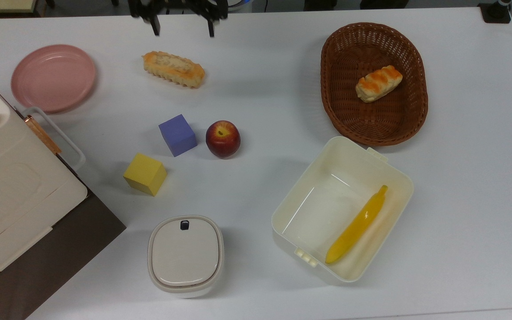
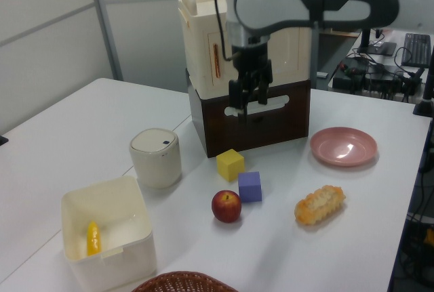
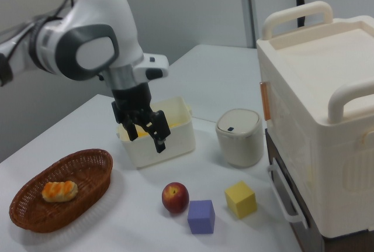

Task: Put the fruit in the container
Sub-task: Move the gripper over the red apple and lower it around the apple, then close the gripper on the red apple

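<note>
apple (image 1: 223,138): sits on the white table (image 1: 265,89), stem dimple up, just beside the purple cube (image 1: 177,134) on the top view's left; the yellow cube (image 1: 145,174) is a little further off.
container (image 1: 396,178): cream tub, open, well apart from the apple toward the top view's lower right; 1 banana (image 1: 357,225) already lies along 1 side, the rest of the floor is free.
gripper (image 3: 146,135): hangs high above the table, pointing down, nothing held.
fingers (image 3: 160,142): 2, spread apart with a clear gap in the right view.
apple vs fingers: well below them and to the right view's right; not between them, no contact.
handling: likely rigid, light, with a smooth round skin that may slip or roll if pinched off centre.
where to grip: probably across the widest part, from above, 1 finger each side; the purple cube crowds 1 side, so turning the jaws to avoid it seems wise.
</note>
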You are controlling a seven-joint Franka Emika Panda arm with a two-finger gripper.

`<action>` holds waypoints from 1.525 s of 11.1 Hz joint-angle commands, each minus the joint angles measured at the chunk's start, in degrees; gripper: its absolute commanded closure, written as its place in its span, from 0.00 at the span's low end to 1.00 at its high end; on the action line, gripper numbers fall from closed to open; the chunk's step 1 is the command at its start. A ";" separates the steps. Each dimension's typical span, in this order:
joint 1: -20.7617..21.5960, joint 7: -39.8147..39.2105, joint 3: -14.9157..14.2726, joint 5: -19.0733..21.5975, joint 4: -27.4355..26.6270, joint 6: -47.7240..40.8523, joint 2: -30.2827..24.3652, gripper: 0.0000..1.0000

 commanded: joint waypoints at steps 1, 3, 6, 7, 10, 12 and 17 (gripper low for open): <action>2.93 -0.94 -0.52 0.32 -3.24 9.34 4.39 0.00; 3.02 -1.46 -0.52 0.23 -6.68 14.29 5.01 0.00; 5.12 -2.96 -0.52 0.23 -7.13 17.54 11.15 0.00; 5.13 -2.96 -0.52 0.23 -7.13 19.30 12.91 0.00; 5.74 -2.96 -0.52 -0.03 -7.04 20.11 16.87 0.00; 7.06 -2.62 -0.61 -0.47 -7.04 22.21 19.42 0.00; 7.68 -2.96 -0.61 -3.99 -6.95 23.45 20.84 0.00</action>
